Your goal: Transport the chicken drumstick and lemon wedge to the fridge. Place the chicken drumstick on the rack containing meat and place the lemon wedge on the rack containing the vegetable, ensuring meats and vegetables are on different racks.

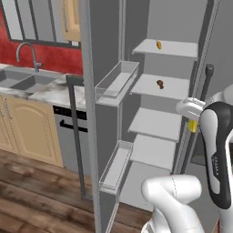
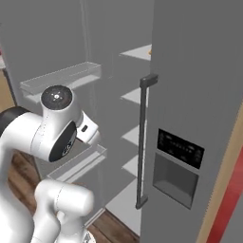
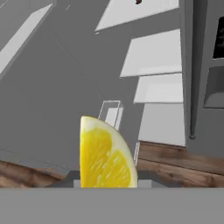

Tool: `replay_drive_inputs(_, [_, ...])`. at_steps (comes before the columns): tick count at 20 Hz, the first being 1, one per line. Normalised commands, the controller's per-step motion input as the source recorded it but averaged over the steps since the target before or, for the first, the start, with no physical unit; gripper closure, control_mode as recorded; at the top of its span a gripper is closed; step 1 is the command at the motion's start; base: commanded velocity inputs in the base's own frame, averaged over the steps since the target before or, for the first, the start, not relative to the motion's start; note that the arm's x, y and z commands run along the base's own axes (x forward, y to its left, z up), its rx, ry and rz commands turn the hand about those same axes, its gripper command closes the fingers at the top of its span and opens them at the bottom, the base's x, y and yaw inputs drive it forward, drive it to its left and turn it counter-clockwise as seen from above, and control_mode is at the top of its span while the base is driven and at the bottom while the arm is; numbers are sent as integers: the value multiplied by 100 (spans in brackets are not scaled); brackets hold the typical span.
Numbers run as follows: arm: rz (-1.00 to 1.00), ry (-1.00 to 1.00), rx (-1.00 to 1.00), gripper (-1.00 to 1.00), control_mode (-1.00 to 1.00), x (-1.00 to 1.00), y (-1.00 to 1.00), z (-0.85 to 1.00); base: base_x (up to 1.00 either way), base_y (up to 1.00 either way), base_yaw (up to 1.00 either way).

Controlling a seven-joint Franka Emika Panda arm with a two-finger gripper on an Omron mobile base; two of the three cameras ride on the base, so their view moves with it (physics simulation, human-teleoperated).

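My gripper (image 1: 193,124) is shut on the yellow lemon wedge (image 1: 193,126), in front of the open fridge at about the height of the third shelf. The hand view has the lemon wedge (image 3: 107,155) close up, rind to the right, covering the fingertips. A small orange-yellow vegetable (image 1: 158,44) lies on the top rack (image 1: 177,48). A small brown piece of meat (image 1: 160,83) lies on the second rack (image 1: 173,87); I cannot tell whether it is the chicken drumstick. The lower racks (image 1: 157,124) are bare.
The open fridge door (image 1: 91,113) stands to the left with two clear bins (image 1: 117,81). The shut right door with its handle (image 2: 142,142) and dispenser (image 2: 178,166) flanks the opening. A sink counter (image 1: 27,82) and a dishwasher (image 1: 68,132) lie further left.
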Motion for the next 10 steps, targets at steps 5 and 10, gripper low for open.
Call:
replay_drive_inputs(5, [0, 0, 0, 100, 100, 0, 0, 0, 69, -3, 4])
replay_drive_inputs(10, [0, 0, 0, 100, 100, 0, 0, 0, 94, 0, 5])
